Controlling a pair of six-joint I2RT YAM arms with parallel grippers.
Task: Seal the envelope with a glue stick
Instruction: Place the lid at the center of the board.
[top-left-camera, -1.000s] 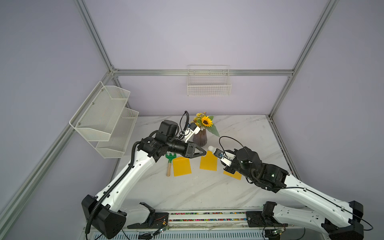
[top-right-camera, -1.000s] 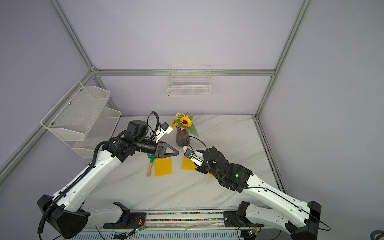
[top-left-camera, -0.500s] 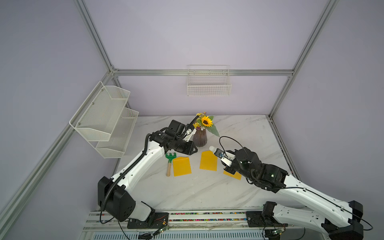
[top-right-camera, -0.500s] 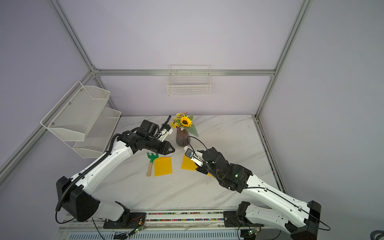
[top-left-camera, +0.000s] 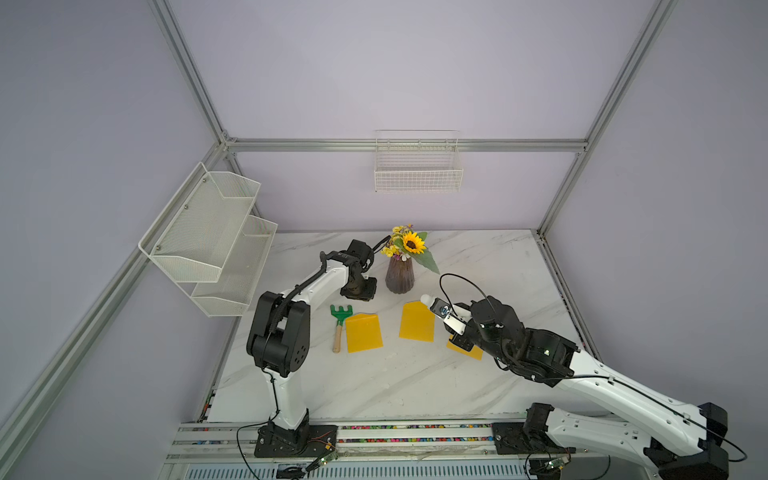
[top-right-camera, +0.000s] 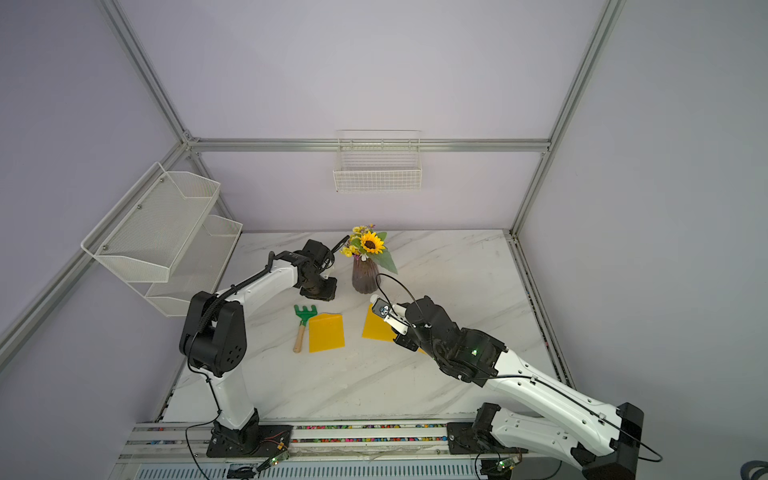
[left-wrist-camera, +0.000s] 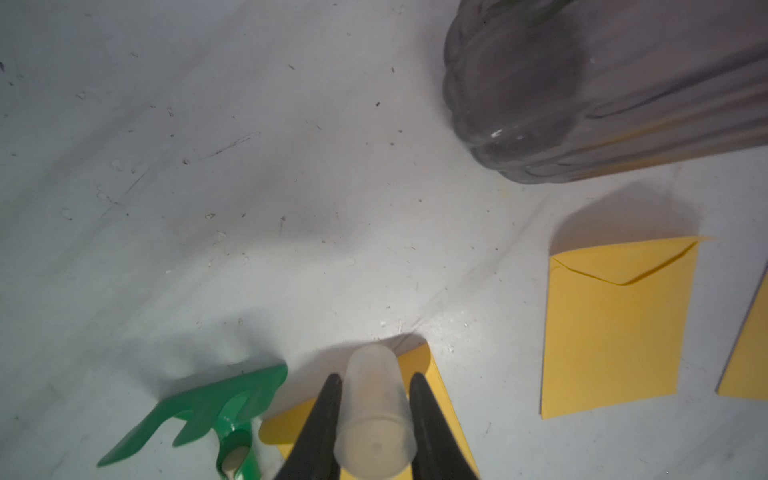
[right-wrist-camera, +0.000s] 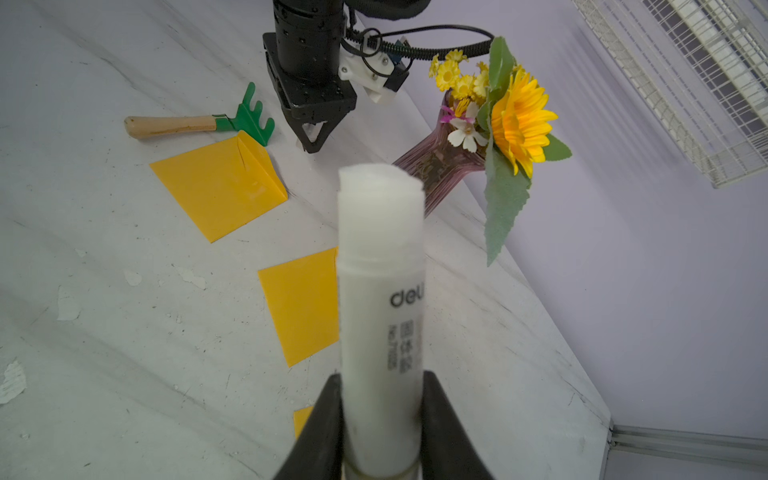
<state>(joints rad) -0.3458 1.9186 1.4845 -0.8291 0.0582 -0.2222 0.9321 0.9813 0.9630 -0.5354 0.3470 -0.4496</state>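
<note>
The right gripper clamps low on the glue stick, leaving its bared glue tip free, pointing ahead over a yellow envelope lying flat on the tabletop well below; the left gripper, clamped on the translucent cap, moves quickly down beside the vase, likely about to release the cap; a second envelope, flap raised, lies just below it, beside the green rake.
</note>
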